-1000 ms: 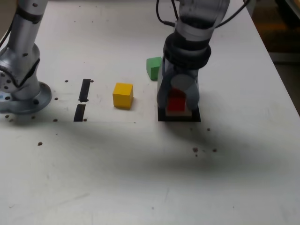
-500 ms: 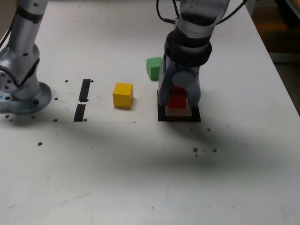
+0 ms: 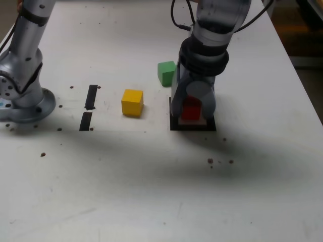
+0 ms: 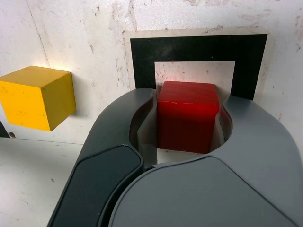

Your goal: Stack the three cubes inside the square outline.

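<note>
Cubes of three colours sit on a white, scuffed table [image 3: 151, 191] speckled with small dark flecks. At the left edge of the exterior view stands a smooth grey metal robot base [image 3: 22, 96] with a round bolted foot. Right of it, left of centre, two short strips of black tape [image 3: 89, 107] lie end to end. Next comes the yellow cube [image 3: 132, 102], matt, sharp-edged, alone on bare table near the frame's centre; in the wrist view it shows at the left edge with slightly mottled faces. Further right and higher, the green cube [image 3: 166, 73] rests tilted askew to the others, just beside the arm. Right of centre lies the square outline [image 3: 174, 123], thick black tape with a paler border around a patch of bare white table. Over it the pincer [image 3: 192, 110], rounded dark grey plastic, points downward, its two curved jaws clamped on the red cube [image 3: 191, 110] from either side. In the wrist view this smooth, glossy block [image 4: 187, 116] sits within the tape frame [image 4: 194, 48]. No writing or labels are legible anywhere.
</note>
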You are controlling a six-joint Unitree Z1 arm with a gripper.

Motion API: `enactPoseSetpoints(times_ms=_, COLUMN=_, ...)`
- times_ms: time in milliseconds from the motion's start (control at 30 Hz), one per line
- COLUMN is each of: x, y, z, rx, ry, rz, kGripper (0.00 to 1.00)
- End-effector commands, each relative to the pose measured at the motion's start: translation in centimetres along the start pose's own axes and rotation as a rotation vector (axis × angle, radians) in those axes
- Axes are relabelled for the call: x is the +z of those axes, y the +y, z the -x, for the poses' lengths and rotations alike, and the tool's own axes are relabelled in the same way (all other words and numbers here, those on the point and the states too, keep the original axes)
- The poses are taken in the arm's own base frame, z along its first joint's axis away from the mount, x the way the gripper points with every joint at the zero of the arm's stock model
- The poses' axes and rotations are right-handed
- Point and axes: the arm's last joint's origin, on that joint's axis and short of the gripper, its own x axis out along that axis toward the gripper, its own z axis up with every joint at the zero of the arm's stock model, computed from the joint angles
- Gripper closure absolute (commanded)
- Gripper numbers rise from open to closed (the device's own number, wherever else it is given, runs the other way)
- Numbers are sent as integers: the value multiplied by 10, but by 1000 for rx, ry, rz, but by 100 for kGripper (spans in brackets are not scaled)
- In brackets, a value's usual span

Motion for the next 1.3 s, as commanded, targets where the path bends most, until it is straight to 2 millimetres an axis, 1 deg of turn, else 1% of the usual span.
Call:
enactPoseSetpoints(times_ms=0, x=-1, y=1, z=2, rx=1, ry=-2, rz=2, kGripper=55)
enactPoseSetpoints(times_ms=67, x=-1, y=2, z=3, rx=-3, ry=-2, rz=2, kGripper=32)
enactPoseSetpoints(times_ms=100, x=-1, y=2, z=3, rx=-7, ry=-3, rz=2, kGripper=19)
enactPoseSetpoints(times_ms=133, x=-1, y=2, z=4, rx=-10, ry=-5, rz=3, kGripper=10)
enactPoseSetpoints(times_ms=167, x=-2, y=2, z=5, rx=-13, ry=-8, rz=3, kGripper=4)
enactPoseSetpoints(times_ms=200, x=-2, y=3, z=7, rx=-15, ry=-13, rz=3, kGripper=1)
enactPoseSetpoints(times_ms=300, x=-9, y=4, z=18, rx=-17, ry=-24, rz=4, kGripper=0)
enactPoseSetpoints(times_ms=400, x=-27, y=5, z=38, rx=-17, ry=-38, rz=-5, kGripper=0)
enactPoseSetpoints(times_ms=500, x=-56, y=4, z=60, rx=-11, ry=-59, rz=-30, kGripper=0)
enactPoseSetpoints(times_ms=600, x=-94, y=4, z=74, rx=11, ry=-68, rz=-53, kGripper=0)
enactPoseSetpoints(times_ms=667, x=-121, y=6, z=75, rx=24, ry=-59, rz=-59, kGripper=0)
enactPoseSetpoints(times_ms=700, x=-136, y=8, z=72, rx=30, ry=-50, rz=-59, kGripper=0)
enactPoseSetpoints(times_ms=733, x=-143, y=8, z=69, rx=32, ry=-44, rz=-58, kGripper=1)
enactPoseSetpoints(times_ms=767, x=-153, y=9, z=63, rx=34, ry=-34, rz=-57, kGripper=1)
enactPoseSetpoints(times_ms=800, x=-158, y=10, z=57, rx=35, ry=-27, rz=-56, kGripper=1)
enactPoseSetpoints(times_ms=900, x=-163, y=10, z=40, rx=37, ry=-10, rz=-63, kGripper=1)
enactPoseSetpoints(times_ms=1067, x=-161, y=11, z=11, rx=41, ry=18, rz=-79, kGripper=2)
enactPoseSetpoints(times_ms=1133, x=-156, y=11, z=4, rx=39, ry=20, rz=-86, kGripper=3)
enactPoseSetpoints(times_ms=1267, x=-141, y=10, z=-7, rx=31, ry=25, rz=-102, kGripper=8)
